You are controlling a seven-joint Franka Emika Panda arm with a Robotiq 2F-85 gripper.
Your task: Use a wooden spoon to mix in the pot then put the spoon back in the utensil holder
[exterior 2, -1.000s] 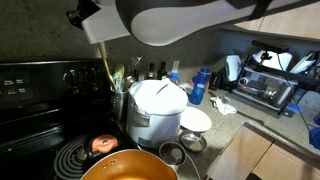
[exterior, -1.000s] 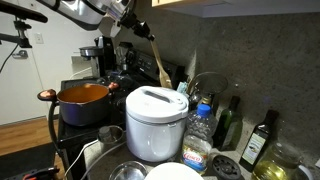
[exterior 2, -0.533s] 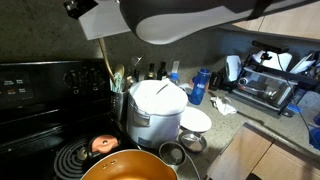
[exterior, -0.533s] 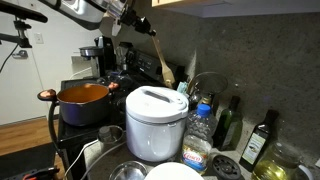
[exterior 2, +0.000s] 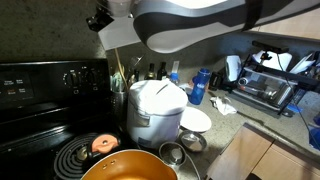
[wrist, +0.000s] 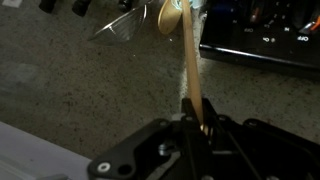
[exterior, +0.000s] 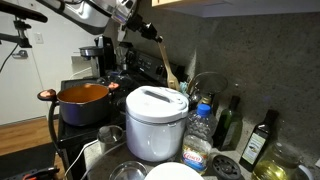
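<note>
My gripper (exterior: 150, 33) is shut on the top of the wooden spoon's handle (exterior: 164, 60) and holds it bowl-down in the air above the back of the counter. The spoon's bowl hangs just over the utensil holder (exterior: 183, 86) behind the white cooker. In the wrist view the jaws (wrist: 197, 128) clamp the handle, and the tan spoon (wrist: 186, 60) points away toward pale teal and tan utensils at the top edge. The orange-red pot (exterior: 85, 98) sits on the stove, well off to the side of the spoon, and also shows in an exterior view (exterior 2: 125, 166).
A white domed cooker (exterior: 155, 120) (exterior 2: 157, 108) stands in front of the holder. Bottles (exterior: 258, 140) and steel bowls (exterior: 128, 170) crowd the counter. A black stove panel (exterior 2: 45, 78) and a toaster oven (exterior 2: 270, 88) stand against the wall.
The gripper and spoon have moved a little further from the pot, toward the utensil holder, and the spoon's bowl is slightly lower.
</note>
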